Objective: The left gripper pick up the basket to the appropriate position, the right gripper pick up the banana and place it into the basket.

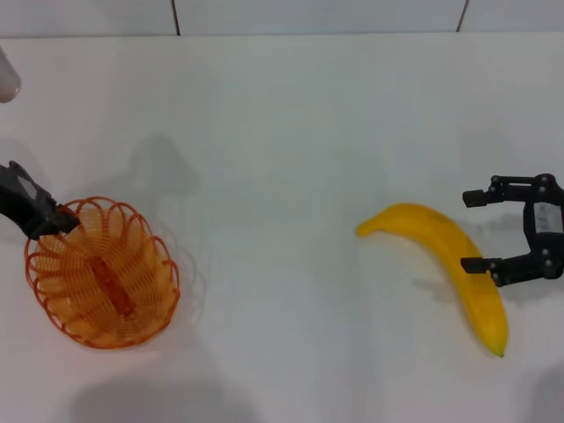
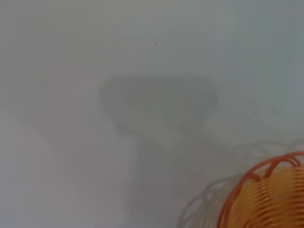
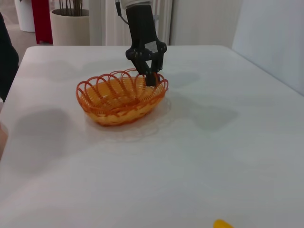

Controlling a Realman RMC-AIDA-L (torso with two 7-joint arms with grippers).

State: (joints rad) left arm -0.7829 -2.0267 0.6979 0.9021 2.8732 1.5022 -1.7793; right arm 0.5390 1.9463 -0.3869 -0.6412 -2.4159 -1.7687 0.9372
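Note:
The orange wire basket [image 1: 101, 275] is at the left of the white table. My left gripper [image 1: 58, 220] is shut on its scalloped rim at the far-left side. The right wrist view shows this too, with the left gripper [image 3: 150, 76] clamped on the rim of the basket [image 3: 118, 97]. A wire shadow lies offset under the basket, so it seems slightly raised. The basket's rim also shows in the left wrist view [image 2: 266, 194]. The yellow banana [image 1: 445, 260] lies on the table at the right; its tip shows in the right wrist view [image 3: 222, 223]. My right gripper [image 1: 469, 231] is open just right of the banana, empty.
A white part of my left arm shows at the table's far left corner. The right wrist view shows the table's far edge, with a plant pot [image 3: 69, 23] and a red object [image 3: 40, 16] beyond it. Bare white table [image 1: 282, 203] lies between basket and banana.

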